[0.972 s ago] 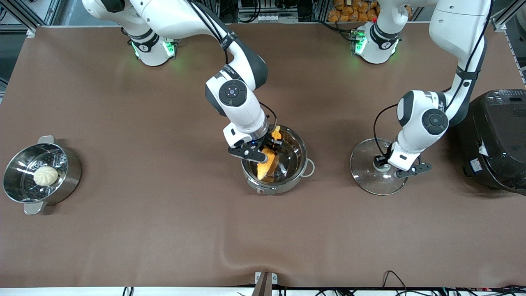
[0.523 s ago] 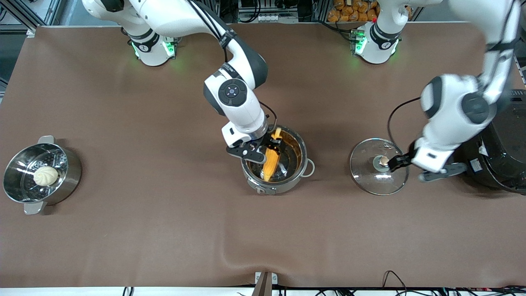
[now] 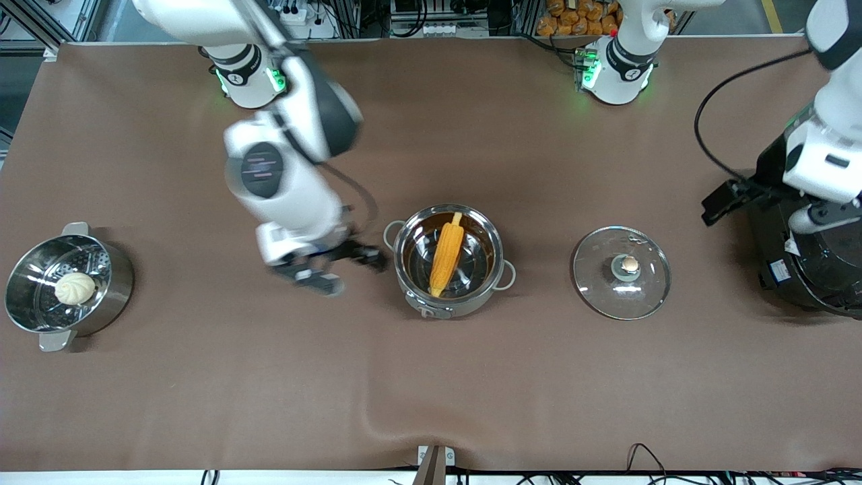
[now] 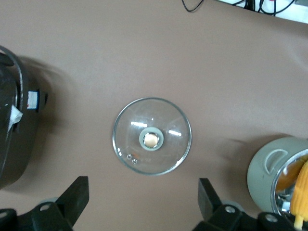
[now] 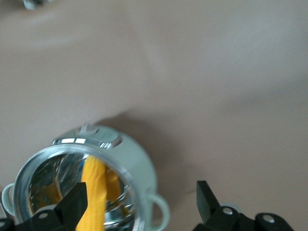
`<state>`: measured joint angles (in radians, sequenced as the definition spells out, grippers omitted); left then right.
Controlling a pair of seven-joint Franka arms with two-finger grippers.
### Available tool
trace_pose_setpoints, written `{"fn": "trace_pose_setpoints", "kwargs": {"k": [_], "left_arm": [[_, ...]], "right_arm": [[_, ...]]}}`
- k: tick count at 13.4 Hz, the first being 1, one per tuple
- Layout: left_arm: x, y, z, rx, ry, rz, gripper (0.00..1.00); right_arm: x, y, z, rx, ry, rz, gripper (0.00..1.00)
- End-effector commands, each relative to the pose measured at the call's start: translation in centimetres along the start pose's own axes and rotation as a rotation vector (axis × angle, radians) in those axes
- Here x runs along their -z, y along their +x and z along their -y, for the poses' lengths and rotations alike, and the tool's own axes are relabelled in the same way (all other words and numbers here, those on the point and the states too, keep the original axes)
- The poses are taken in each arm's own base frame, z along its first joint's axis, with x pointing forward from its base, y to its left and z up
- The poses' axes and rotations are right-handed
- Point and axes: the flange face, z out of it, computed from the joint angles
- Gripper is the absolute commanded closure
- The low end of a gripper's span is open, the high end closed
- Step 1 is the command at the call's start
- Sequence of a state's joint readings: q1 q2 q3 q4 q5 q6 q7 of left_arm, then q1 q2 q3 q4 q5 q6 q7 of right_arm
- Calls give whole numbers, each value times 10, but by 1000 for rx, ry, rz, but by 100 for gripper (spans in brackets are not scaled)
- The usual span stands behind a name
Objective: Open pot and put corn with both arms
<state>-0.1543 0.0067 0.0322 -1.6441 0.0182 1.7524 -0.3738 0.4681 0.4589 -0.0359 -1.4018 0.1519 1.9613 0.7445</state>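
The shallow steel pot (image 3: 499,239) stands open mid-table with the yellow-orange corn (image 3: 447,254) lying inside it. Its glass lid (image 3: 645,294) with the copper knob (image 3: 630,264) lies flat on the table beside the pot, toward the left arm's end. My right gripper (image 3: 370,258) is open and empty, up beside the pot toward the right arm's end. My left gripper (image 3: 717,204) is open and empty, raised between the lid and the black cooker. The left wrist view shows the lid (image 4: 152,136) and the pot (image 4: 269,168). The right wrist view shows the pot (image 5: 134,159) and the corn (image 5: 94,197).
A deeper steel steamer pot (image 3: 114,283) with a white bun (image 3: 74,287) stands at the right arm's end of the table. A big black cooker (image 3: 818,269) stands at the left arm's end, also in the left wrist view (image 4: 14,130).
My right gripper let go of the corn, which now lies in the pot, and drew back up beside it. My left gripper released the lid's knob and rose toward the cooker.
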Motion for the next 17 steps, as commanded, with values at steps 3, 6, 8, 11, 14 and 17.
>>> {"fn": "trace_pose_setpoints", "kwargs": {"k": [3, 6, 8, 11, 14, 17], "left_arm": [[41, 8, 25, -39, 30, 11, 0], [42, 7, 23, -61, 29, 13, 0], [43, 6, 24, -68, 28, 13, 0], [43, 3, 24, -100, 30, 32, 0], [42, -1, 21, -171, 30, 63, 0], [43, -3, 20, -214, 31, 74, 0]], "right_arm": [[103, 18, -115, 91, -17, -16, 0], [159, 15, -178, 143, -85, 19, 0], [188, 13, -207, 219, -121, 9, 0], [222, 13, -238, 235, -162, 67, 0], [246, 10, -249, 299, -202, 73, 0], [273, 5, -256, 304, -199, 83, 0]]}}
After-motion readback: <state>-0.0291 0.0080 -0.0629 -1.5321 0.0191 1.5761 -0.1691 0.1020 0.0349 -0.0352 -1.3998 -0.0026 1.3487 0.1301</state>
